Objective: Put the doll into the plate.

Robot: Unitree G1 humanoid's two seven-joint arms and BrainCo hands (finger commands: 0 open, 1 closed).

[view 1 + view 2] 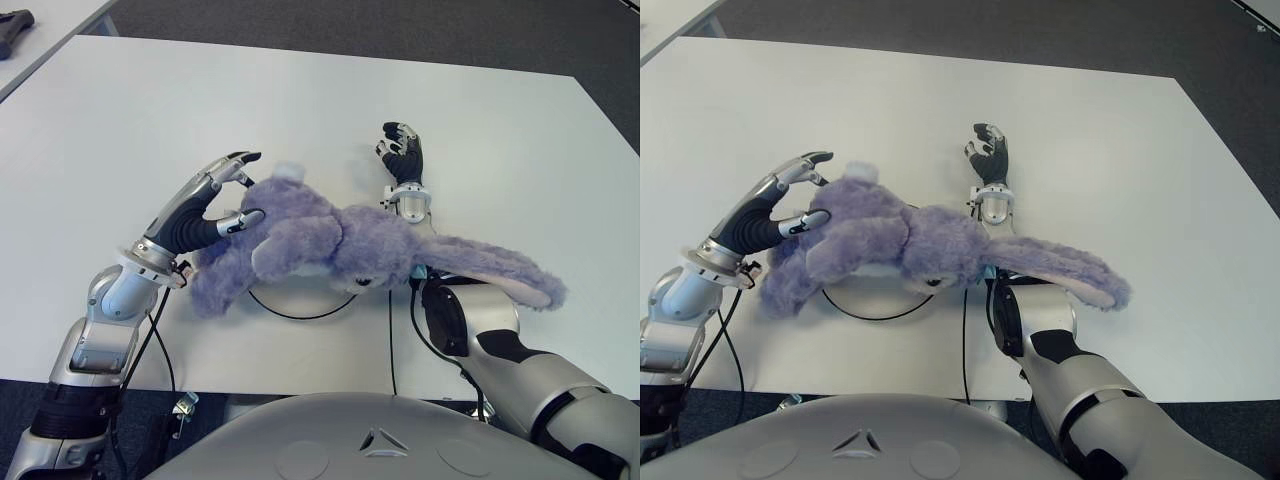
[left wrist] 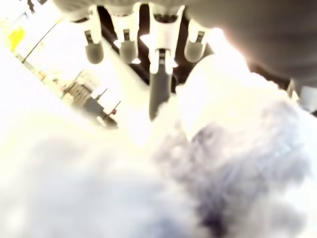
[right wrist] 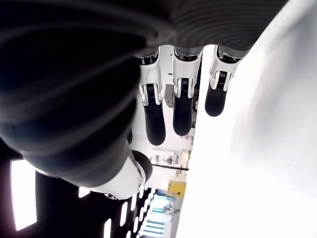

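L hand point(image 1: 222, 200), left-centre of frame, fingers spread and loose around the purple plush doll point(image 1: 340, 250), thumb touching its rump, not clamped. Doll lies mid-frame across the white plate point(image 1: 300, 310), ears draped over R forearm. R hand point(image 1: 402, 152), just above centre, fingers apart, holding nothing. Task looks nearly done; hands to clear. No legible writing. White table point(image 1: 500, 130).

We see a fluffy purple plush rabbit doll point(image 1: 340, 245) sprawled lengthwise over the white black-rimmed plate point(image 1: 300, 305).
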